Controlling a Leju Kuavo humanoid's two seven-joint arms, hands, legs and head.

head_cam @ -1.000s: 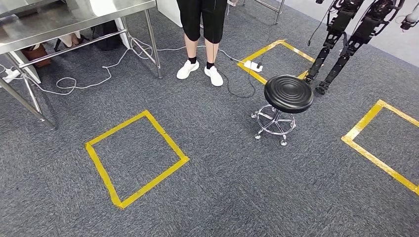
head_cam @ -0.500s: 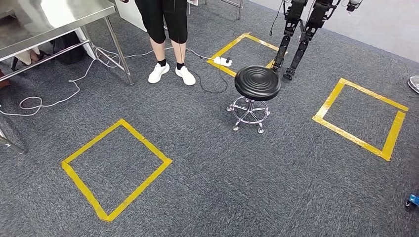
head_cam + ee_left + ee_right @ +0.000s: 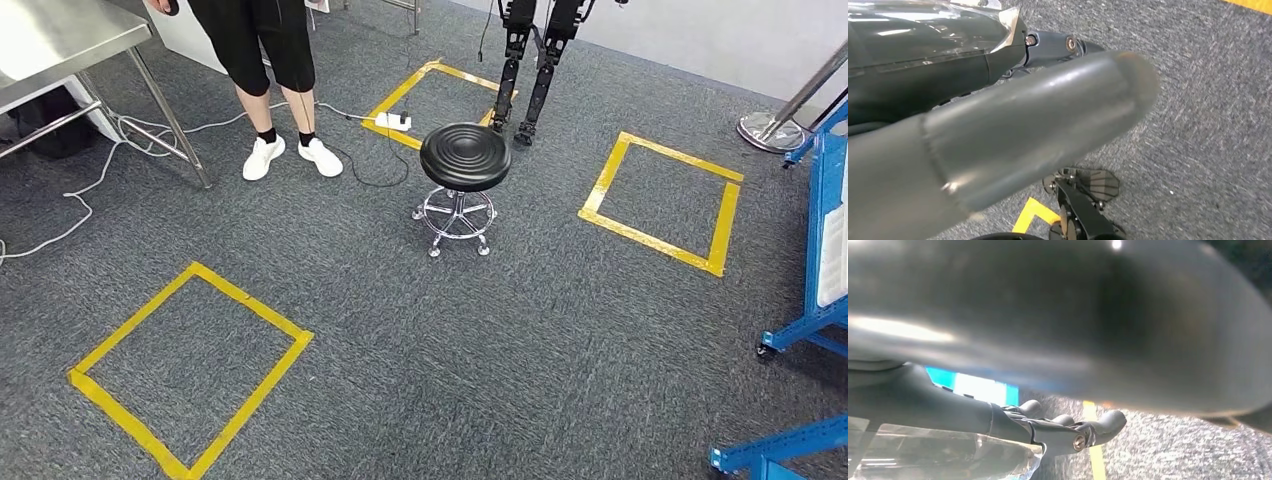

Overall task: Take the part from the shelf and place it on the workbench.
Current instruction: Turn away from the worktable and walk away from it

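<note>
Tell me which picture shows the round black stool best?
The head view shows it best: the whole black stool stands on the grey carpet, with its round seat and shiny wheeled base, between yellow tape squares. The left wrist view has a dark curved edge at its bottom that may be the stool; I cannot tell. The right wrist view gives nothing I can pick out as it.

Stool (image 3: 465, 157) and person (image 3: 268, 60) stand on open carpet (image 3: 480, 350).

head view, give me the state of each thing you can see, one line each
stool: upright, seat bare
person: standing beside the table
table: standing, top bare where it shows
power strip: lying on the carpet, cable attached
blue rack: upright on castors, holds a white thing
other robot's legs: upright by a taped square
left hand: holds nothing
right hand: open, holds nothing
</note>
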